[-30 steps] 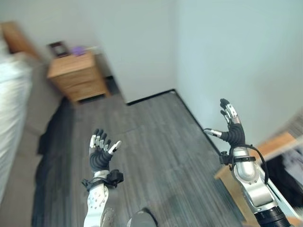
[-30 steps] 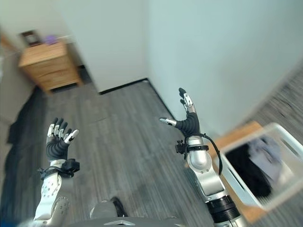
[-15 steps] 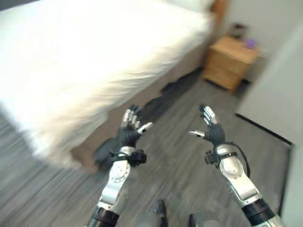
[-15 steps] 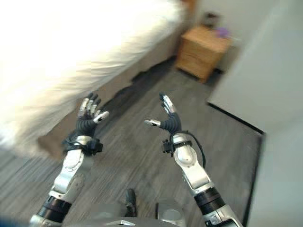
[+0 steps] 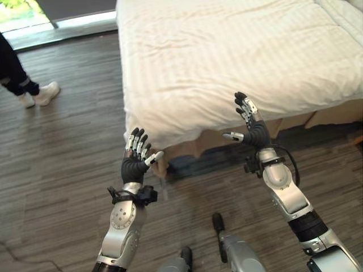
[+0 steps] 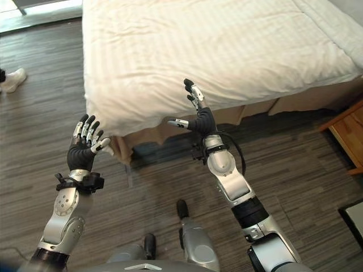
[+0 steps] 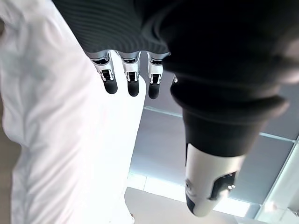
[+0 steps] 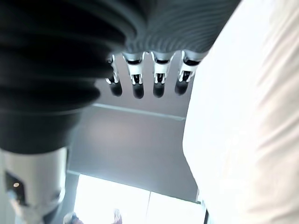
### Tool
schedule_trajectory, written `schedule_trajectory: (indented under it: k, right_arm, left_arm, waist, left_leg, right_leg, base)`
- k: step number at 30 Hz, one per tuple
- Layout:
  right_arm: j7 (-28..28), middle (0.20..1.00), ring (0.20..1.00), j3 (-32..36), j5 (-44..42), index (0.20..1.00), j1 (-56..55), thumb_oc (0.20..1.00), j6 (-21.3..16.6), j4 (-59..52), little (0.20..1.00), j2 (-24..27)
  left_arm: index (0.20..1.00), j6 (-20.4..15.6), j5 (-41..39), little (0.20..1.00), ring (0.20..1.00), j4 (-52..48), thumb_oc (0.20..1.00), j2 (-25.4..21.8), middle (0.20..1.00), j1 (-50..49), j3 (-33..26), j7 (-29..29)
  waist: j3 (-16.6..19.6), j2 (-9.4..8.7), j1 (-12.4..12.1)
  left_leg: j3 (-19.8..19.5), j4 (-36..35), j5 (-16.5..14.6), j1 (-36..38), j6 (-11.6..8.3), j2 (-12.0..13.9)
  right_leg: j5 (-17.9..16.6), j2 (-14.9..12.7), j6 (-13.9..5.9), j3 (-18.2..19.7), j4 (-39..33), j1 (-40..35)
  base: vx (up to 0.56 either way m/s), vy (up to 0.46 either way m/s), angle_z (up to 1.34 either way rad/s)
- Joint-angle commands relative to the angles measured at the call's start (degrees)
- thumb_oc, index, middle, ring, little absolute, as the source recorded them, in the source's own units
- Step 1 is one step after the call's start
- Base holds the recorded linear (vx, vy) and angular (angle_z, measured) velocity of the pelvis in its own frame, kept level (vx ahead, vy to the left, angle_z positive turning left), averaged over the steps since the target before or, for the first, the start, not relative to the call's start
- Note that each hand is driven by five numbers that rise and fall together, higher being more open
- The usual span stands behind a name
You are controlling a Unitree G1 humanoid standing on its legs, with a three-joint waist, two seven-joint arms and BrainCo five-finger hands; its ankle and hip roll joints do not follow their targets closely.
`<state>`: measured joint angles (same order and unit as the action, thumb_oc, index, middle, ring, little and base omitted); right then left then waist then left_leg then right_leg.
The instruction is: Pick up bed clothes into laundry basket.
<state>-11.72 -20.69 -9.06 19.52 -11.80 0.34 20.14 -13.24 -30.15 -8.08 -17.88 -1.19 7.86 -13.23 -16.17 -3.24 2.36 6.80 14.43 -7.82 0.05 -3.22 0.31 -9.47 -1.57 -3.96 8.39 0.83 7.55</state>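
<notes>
- the left hand (image 5: 134, 165) is raised over the wood-look floor (image 5: 62, 170), palm turned inward, its fingers (image 5: 136, 141) straight and fanned upward, the thumb out to the side; it has hold of nothing.
- just past those fingertips lies the near corner of the bed (image 5: 227, 51), where the white striped cover (image 6: 215, 45) hangs over the edge; fingertips and cover are apart.
- in the left wrist view the left hand's dark-tipped fingers (image 7: 132, 79) run out straight in a row, with the white cover beyond and to one side of them and nothing between fingers and thumb.
- the right hand (image 5: 254, 133) is raised too, held higher and nearer the bed, fingers (image 5: 245, 106) straight and pointing up, the thumb stuck out toward the left hand; it grips nothing.
- the right fingertips show in front of the cover's hanging edge along the bed's side; whether they touch it cannot be told from the eye views.
- in the right wrist view the right fingers (image 8: 159, 77) are straight and spread, the white cover just beside them, with no cloth caught in them.
- no separate clothes can be made out on the bed; the cover lies smooth across the mattress.
- below the fingers of both hands, under the bed's edge, the tan bed base (image 5: 295, 122) shows in shadow.
- well away from the left fingers, at the far left, a person's dark trouser leg and white shoe (image 5: 45, 92) stand on the floor.
- far to the right of the right fingers, a wooden nightstand corner (image 6: 349, 133) shows in the right eye view.
</notes>
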Motion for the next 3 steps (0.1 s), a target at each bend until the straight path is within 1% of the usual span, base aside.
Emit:
schedule_trajectory:
  k: [1, 2, 3]
  right_arm:
    - [-0.12, 1.0, 1.0, 0.0, -0.43, 1.0, 1.11, 1.0, -2.76, -4.22, 1.0, -0.74]
    - [0.38, 1.0, 1.0, -0.64, -0.28, 1.0, 1.3, 1.0, -2.52, -4.59, 1.0, -1.04]
    - [0.58, 1.0, 1.0, -1.08, -0.01, 1.0, 0.79, 1.0, -2.39, -4.74, 1.0, -1.15]
  left_arm:
    - [1.0, -3.77, 1.72, 1.0, 1.0, -3.98, 1.0, -0.68, 1.0, -0.93, -3.09, -0.46]
    - [1.0, -3.11, 2.56, 1.0, 1.0, -3.62, 1.0, -0.83, 1.0, -1.62, -3.43, -0.42]
    - [1.0, -2.57, 3.6, 1.0, 1.0, -3.42, 1.0, -0.86, 1.0, -2.37, -3.71, -0.51]
  waist:
    - [0.06, -0.39, 1.45]
    - [0.63, 0.19, 1.81]
    - [1.0, 0.62, 1.91]
  left_leg:
    - [7.9, -4.88, 6.17, -3.96, -1.79, 5.61]
    - [8.87, -7.38, 5.58, -2.19, -1.34, 5.71]
    - [8.61, -9.58, 6.01, -0.66, -1.14, 5.6]
  right_leg:
    - [7.63, -6.17, -1.12, -2.83, -5.83, -7.71]
    - [7.53, -5.54, -1.35, -3.04, -5.83, -7.53]
    - [7.58, -5.29, -1.47, -3.0, -5.83, -7.84]
  base:
    - [0.03, -0.03, 0.79]
    - [0.1, 0.006, 0.54]
    - [0.11, 0.026, 0.35]
